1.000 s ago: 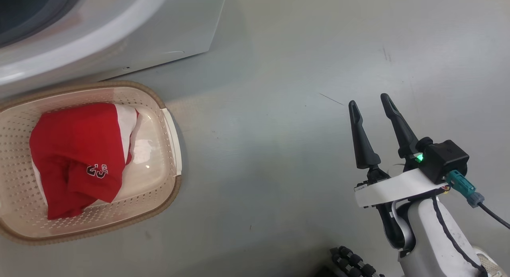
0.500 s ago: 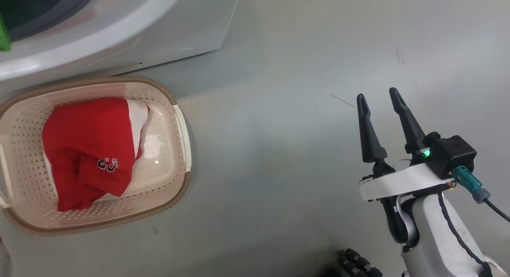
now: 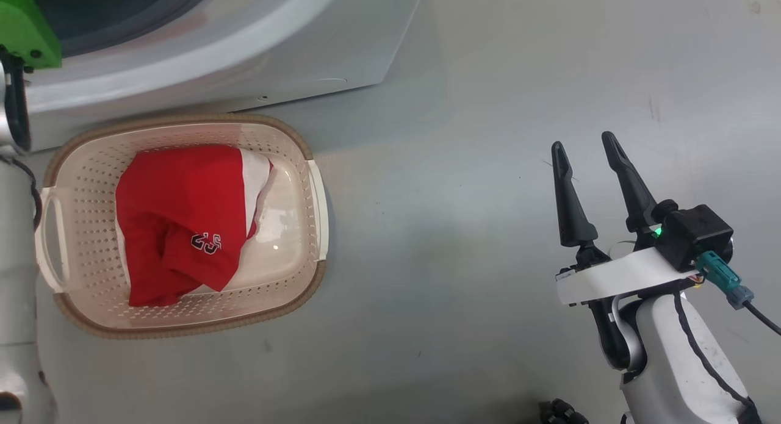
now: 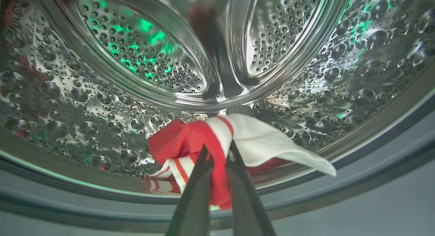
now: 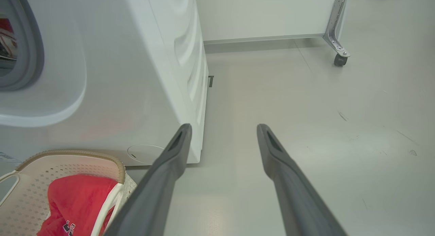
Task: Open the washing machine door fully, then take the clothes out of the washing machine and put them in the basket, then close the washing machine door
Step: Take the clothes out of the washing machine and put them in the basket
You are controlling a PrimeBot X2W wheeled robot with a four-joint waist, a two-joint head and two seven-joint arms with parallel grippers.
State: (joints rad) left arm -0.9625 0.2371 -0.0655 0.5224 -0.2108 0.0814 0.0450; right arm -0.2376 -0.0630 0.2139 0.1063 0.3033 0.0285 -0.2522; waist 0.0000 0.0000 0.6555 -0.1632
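**Left gripper [image 4: 219,147] clamped on laundry in the drum; right gripper [image 3: 583,141] spread and empty**

Your left gripper is closed on a red garment with red-and-white stripe trim [image 4: 185,142]. Both fingers pinch it inside the perforated steel drum [image 4: 136,69] of the washing machine [image 3: 244,64]. A white cloth [image 4: 272,142] hangs out to one side of the grip, touching the red piece; you cannot tell whether they are one item.

Writing: a two-digit number print [image 3: 205,243] in white outline sits on the red jersey [image 3: 177,192]. The first digit reads 2 and the second is unclear.

Containers: that jersey, with its white panel, lies in the cream perforated basket [image 3: 79,186]. The basket stands on the floor [image 3: 457,229] just beside the machine's front.

Your right gripper holds its fingers wide, with nothing between them, over bare floor well apart from the basket.
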